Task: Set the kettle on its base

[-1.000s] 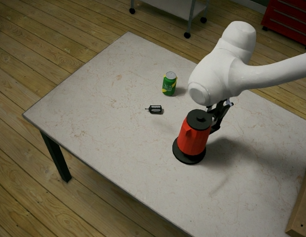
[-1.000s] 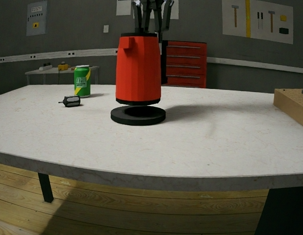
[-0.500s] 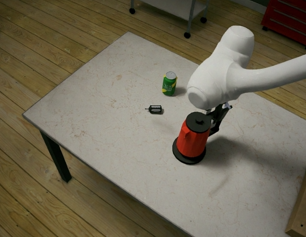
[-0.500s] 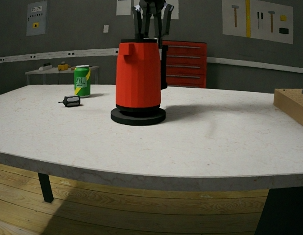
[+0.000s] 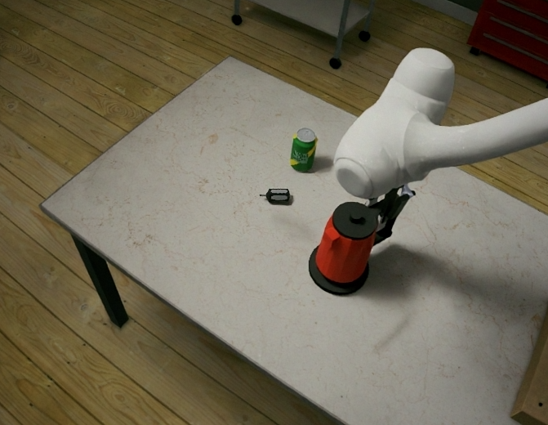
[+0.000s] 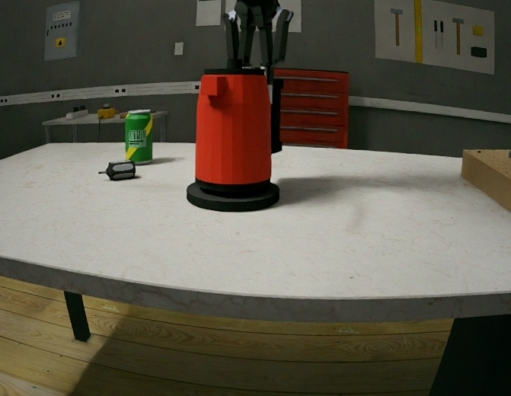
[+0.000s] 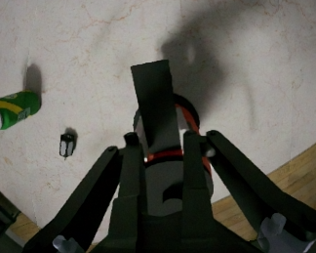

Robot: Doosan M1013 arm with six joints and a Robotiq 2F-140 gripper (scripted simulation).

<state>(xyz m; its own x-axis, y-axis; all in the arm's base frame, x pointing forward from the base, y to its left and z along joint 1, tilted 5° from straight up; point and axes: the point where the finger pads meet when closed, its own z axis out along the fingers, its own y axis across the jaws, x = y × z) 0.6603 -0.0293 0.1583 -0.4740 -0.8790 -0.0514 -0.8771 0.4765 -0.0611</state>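
- the red kettle is being held upright just above its round black base, near the middle of the table; the body is looking centred on the disc, so the stud is probably lined up with the ring, though that joint is hidden from every view.
- the gripper is coming down from directly above and is pinching the kettle's black handle at its top, with the fingers closed most of the way and stopped by the handle between them.
- holding the handle from overhead is likely what is keeping the kettle vertical over the disc.
- the task is appearing nearly complete; judging from this, what is remaining is lowering the kettle the last bit onto the base, letting go and lifting straight up without tipping the kettle.
- a green can is standing upright well apart from the kettle, and a small black tool is lying near the can, neither in the way.
- the table is showing a pale marble-like top on dark legs, over a wooden plank floor.
- a wooden block is resting at the table's edge.
- a red drawer cabinet is standing by the dark grey wall, and a wheeled metal cart is parked beyond the table.
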